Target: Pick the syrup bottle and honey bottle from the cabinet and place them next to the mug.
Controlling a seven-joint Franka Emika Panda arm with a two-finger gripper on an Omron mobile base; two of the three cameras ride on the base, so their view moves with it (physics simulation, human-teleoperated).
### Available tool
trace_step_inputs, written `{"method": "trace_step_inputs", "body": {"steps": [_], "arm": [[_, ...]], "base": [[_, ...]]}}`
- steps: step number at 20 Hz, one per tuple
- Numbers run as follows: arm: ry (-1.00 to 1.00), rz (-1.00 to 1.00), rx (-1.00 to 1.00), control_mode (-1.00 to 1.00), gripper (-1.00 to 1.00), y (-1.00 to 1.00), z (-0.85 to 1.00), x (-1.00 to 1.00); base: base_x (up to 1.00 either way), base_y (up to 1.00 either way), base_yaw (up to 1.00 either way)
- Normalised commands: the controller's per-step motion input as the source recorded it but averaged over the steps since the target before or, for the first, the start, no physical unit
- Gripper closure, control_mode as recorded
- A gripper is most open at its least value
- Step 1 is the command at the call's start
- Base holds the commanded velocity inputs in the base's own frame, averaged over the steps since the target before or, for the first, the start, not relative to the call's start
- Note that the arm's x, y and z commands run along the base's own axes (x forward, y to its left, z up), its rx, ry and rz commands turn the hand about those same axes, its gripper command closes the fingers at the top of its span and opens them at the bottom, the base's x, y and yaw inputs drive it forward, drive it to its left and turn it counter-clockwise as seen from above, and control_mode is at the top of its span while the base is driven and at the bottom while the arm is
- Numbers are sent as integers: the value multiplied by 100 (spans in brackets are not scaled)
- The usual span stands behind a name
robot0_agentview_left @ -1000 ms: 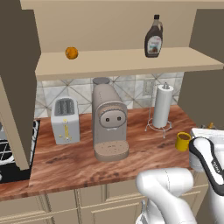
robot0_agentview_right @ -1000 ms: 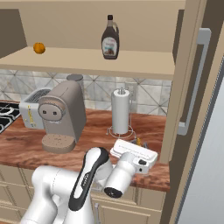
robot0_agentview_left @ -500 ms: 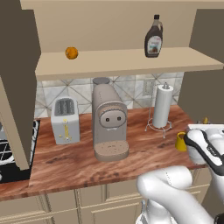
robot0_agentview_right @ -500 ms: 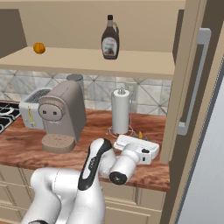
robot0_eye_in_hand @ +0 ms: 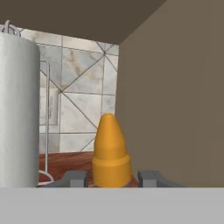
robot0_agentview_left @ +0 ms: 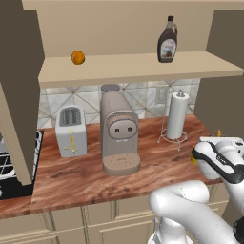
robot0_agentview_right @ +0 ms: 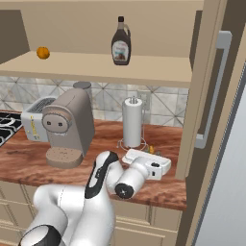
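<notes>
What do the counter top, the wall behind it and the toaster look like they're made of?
Counter top: looks like polished reddish-brown wood, with streaky grain. Wall: likely glazed stone or ceramic tile, pale and mottled, with diagonal grout lines. Toaster: seemingly brushed metal or pale plastic, smooth and matte; the rendering leaves that open.

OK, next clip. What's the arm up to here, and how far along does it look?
The gripper is open around the honey bottle, low over the counter at its right end, beside the paper towel roll. The mug is mostly hidden behind the arm there. The syrup bottle stands on the cabinet shelf, not yet fetched.
</notes>
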Motion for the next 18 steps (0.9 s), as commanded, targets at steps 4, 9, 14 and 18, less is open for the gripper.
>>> {"method": "trace_step_inputs", "body": {"steps": [4, 9, 14, 18], "arm": [[2, 0, 0, -100, 100, -4, -10, 8], [0, 0, 0, -100, 100, -7, 0, 24], [0, 0, 0, -100, 100, 0, 0, 0], [3, 3, 4, -100, 100, -13, -10, 10]], "base": [[0, 0, 0], [0, 0, 0], [0, 0, 0], [0, 0, 0]]}}
